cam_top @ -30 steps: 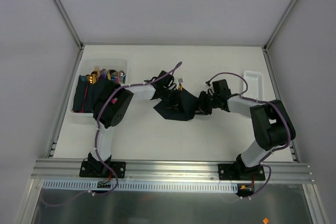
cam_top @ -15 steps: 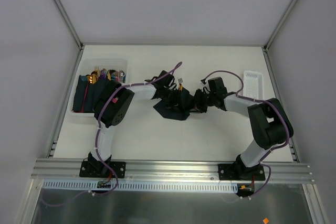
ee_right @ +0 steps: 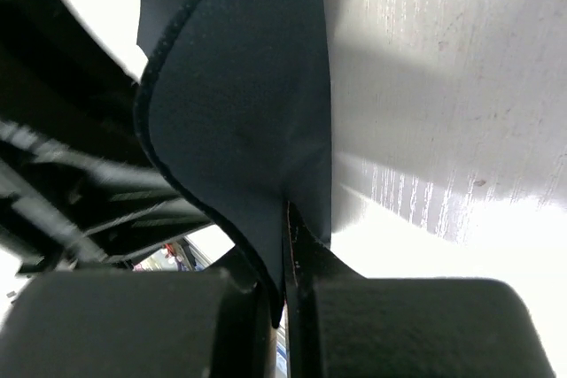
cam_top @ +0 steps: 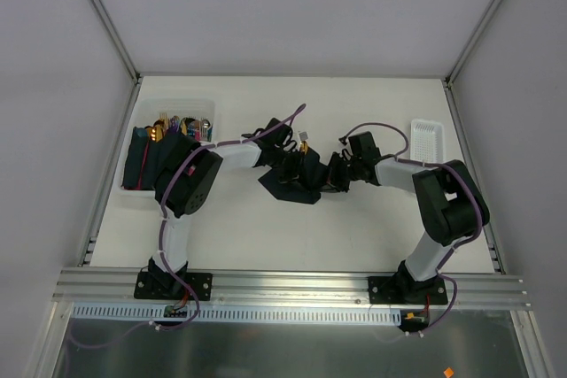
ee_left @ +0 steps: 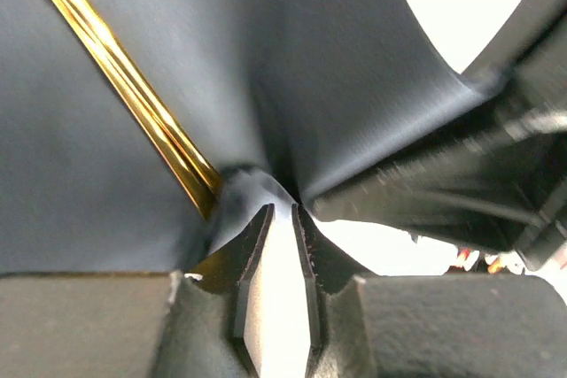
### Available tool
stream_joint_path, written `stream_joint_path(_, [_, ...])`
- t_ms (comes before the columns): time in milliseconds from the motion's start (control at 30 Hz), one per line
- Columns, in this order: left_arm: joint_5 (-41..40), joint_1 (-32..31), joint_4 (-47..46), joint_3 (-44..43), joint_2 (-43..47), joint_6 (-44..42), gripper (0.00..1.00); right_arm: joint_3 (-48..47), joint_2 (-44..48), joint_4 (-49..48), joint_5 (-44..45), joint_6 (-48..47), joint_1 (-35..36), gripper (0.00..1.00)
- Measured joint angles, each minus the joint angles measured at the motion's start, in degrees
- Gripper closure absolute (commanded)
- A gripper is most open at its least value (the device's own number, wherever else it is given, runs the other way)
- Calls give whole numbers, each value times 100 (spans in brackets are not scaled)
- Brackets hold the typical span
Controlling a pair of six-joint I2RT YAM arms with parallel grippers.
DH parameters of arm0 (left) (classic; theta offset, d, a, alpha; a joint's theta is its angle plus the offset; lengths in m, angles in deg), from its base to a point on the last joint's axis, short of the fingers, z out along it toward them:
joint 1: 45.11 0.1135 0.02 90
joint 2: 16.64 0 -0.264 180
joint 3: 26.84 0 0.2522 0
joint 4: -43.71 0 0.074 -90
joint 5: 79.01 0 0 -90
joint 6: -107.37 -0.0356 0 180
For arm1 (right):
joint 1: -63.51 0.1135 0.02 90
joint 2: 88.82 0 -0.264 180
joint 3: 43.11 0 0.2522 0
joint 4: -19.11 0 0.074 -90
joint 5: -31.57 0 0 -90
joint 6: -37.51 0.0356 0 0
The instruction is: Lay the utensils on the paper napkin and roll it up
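White worktop [cam_top: 266, 236] fills the cell, and the paper napkin [cam_top: 292, 185] sits crumpled about midway between its left and right edges, somewhat nearer the far edge, with both arms meeting over it. The step in hand looks like the first turn of the roll. It would go best if both grippers travel level and low, carrying the lifted paper over the cutlery without pulling apart, since thin paper tears and a tilted sheet could let the piece slide out. The right gripper [ee_right: 285, 210] is clamped fully on a hanging fold of the napkin, raised off the worktop. The left gripper [ee_left: 282, 212] is narrow, its tips slightly apart beside a gathered pucker of the dark sheet. Just beside that pucker a gold utensil [ee_left: 133, 95] lies on the napkin, its slim handle running into the fold.
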Motion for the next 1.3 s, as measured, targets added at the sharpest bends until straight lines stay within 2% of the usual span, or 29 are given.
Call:
stream_joint_path(367, [282,221,138,577,748,-219,85,-127,0,278,131,-105,-11,100])
stream_joint_path(667, [278,317,306,846,726,-483,86,-170,0,378,151,-144,-11,100])
stream_joint_path(933, [297,361,317,605,260,-487,87,-236,0,444,151,-151,-11,100])
stream_joint_path(1300, [356,385,299,396,68,-433,87,-573,0,619,153,-162,131,100])
